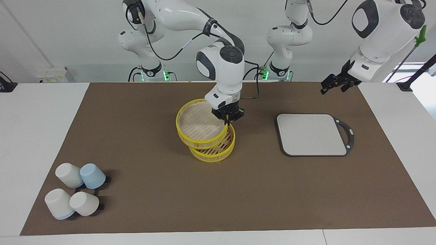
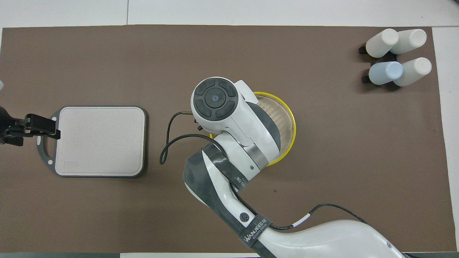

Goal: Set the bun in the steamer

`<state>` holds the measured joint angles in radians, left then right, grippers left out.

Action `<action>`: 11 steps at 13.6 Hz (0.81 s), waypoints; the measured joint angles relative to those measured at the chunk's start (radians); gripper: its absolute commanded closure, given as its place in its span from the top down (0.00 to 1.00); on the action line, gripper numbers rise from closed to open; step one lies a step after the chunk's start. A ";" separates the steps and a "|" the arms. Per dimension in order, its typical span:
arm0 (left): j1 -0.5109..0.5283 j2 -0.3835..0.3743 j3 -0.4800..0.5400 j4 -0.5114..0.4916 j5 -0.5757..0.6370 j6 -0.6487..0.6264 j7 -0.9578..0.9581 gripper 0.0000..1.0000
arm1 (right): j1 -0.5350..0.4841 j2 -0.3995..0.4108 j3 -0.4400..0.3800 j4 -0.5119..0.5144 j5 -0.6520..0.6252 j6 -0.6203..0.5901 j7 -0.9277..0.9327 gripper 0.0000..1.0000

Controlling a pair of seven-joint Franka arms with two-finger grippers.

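My right gripper pinches the lid by its 3 o'clock rim, tilted over the steamer. The bun's hidden now, presumably inside. I'd level the lid and centre it before lowering. Left gripper waits above the desk, can't tell its fingers.

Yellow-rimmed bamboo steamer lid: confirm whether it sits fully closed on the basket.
No: the yellow-rimmed bamboo steamer lid hangs tilted from the right gripper, leaving the slatted basket partly uncovered.

The steamer basket, bamboo with yellow rims and a slatted base, sits mid-counter. Its woven lid is tilted above it, overlapping toward 10 o'clock in the facing view. Can't see the bun.
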<state>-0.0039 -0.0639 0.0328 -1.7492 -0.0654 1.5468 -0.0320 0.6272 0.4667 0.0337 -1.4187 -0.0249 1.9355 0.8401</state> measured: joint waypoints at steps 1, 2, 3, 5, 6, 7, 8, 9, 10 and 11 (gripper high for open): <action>0.002 0.002 0.003 0.000 0.003 0.021 0.023 1.00 | 0.000 0.009 0.000 0.007 0.000 0.013 0.002 0.00; 0.002 0.009 0.002 0.002 0.016 0.032 0.037 1.00 | 0.000 0.017 0.000 0.010 0.000 0.023 0.006 0.00; 0.002 0.020 -0.002 0.010 0.033 0.032 0.045 1.00 | 0.001 0.022 0.000 0.012 0.000 0.034 0.012 0.00; 0.002 0.043 -0.014 0.031 0.043 0.032 0.049 1.00 | 0.004 0.032 0.000 0.017 0.000 0.049 0.014 0.00; 0.002 0.048 -0.023 0.035 0.045 0.032 0.050 1.00 | 0.007 0.034 0.000 0.017 0.000 0.050 0.014 0.00; 0.002 0.051 -0.037 0.037 0.049 0.031 0.050 1.00 | 0.013 0.038 0.000 0.018 0.000 0.050 0.014 0.00; 0.002 0.051 -0.050 0.038 0.053 0.030 0.050 1.00 | 0.023 0.043 0.000 0.018 0.000 0.056 0.016 0.00; 0.002 0.051 -0.057 0.039 0.055 0.030 0.050 1.00 | 0.031 0.047 0.000 0.018 0.000 0.069 0.022 0.00; 0.002 0.051 -0.059 0.039 0.056 0.030 0.050 1.00 | 0.038 0.051 0.000 0.018 0.000 0.078 0.029 0.00; 0.002 0.051 -0.059 0.040 0.057 0.030 0.050 1.00 | 0.041 0.053 0.000 0.019 0.000 0.082 0.031 0.00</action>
<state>-0.0019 -0.0132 -0.0257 -1.7097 -0.0088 1.5763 0.0177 0.6680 0.5195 0.0337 -1.3999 -0.0250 2.0178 0.8713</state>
